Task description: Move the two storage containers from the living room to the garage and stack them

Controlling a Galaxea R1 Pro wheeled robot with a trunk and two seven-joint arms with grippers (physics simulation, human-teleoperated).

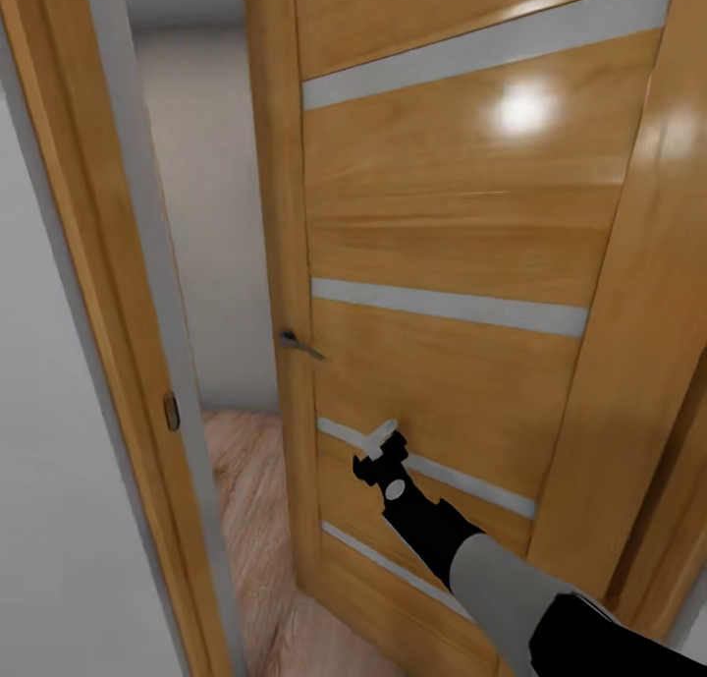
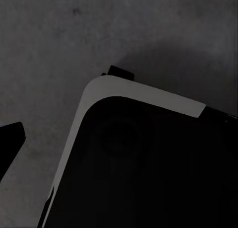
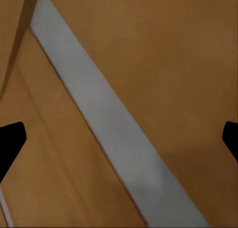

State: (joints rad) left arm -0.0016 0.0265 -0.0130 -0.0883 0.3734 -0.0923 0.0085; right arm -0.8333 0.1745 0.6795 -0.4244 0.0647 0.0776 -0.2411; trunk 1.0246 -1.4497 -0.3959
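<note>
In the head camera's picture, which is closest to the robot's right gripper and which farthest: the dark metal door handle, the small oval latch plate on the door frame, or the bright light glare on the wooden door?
1. The dark metal door handle, up and left of the right gripper.
2. The small oval latch plate, farther left on the frame.
3. The bright light glare, high on the door.

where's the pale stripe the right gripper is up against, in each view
Head view: the pale stripe slants across the lower wooden door, under the right gripper.
Right wrist view: it runs diagonally as a wide grey band.
Left wrist view: absent.
Shared landmark: the orange door panel.
</note>
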